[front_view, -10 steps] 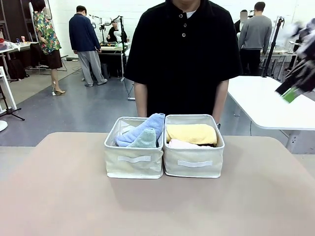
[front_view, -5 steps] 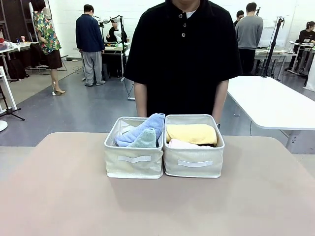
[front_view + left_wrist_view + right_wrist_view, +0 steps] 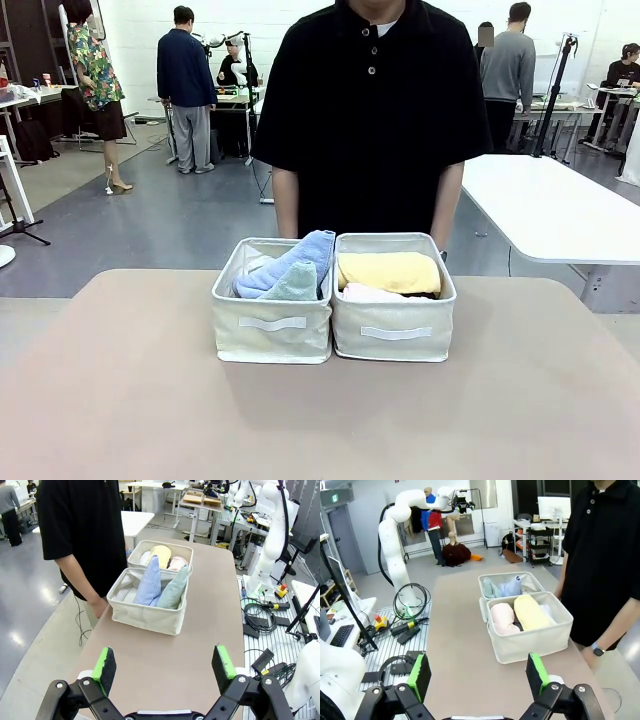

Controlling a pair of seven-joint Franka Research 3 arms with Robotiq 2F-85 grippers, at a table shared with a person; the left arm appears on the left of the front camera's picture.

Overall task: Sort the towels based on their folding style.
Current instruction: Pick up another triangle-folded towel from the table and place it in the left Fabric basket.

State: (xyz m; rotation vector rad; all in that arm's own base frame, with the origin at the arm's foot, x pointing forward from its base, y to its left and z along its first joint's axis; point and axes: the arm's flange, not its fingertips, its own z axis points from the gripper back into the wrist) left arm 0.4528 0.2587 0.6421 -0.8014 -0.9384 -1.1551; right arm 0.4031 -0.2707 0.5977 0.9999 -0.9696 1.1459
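Two towels folded into cones stand in the left beige bin (image 3: 272,340): a light-blue one (image 3: 290,265) and a sage-green one (image 3: 297,285). The right bin (image 3: 395,345) holds rolled towels: a yellow one (image 3: 388,272) on top, a pale pink one (image 3: 502,617) beside it, a white one (image 3: 145,557), and something dark between them (image 3: 518,626). My left gripper (image 3: 164,662) hangs open well above the table, short of the bins. My right gripper (image 3: 478,674) is also open and high, with nothing between its fingers.
A person in a black shirt (image 3: 372,110) stands at the far edge right behind the bins, arms down. Bare tabletop (image 3: 320,420) spreads in front of and beside the bins. A white table (image 3: 560,210) stands at the back right.
My right gripper, a blur at the front view's right edge a second ago, has swung out of that picture. The bins and towels have not moved.
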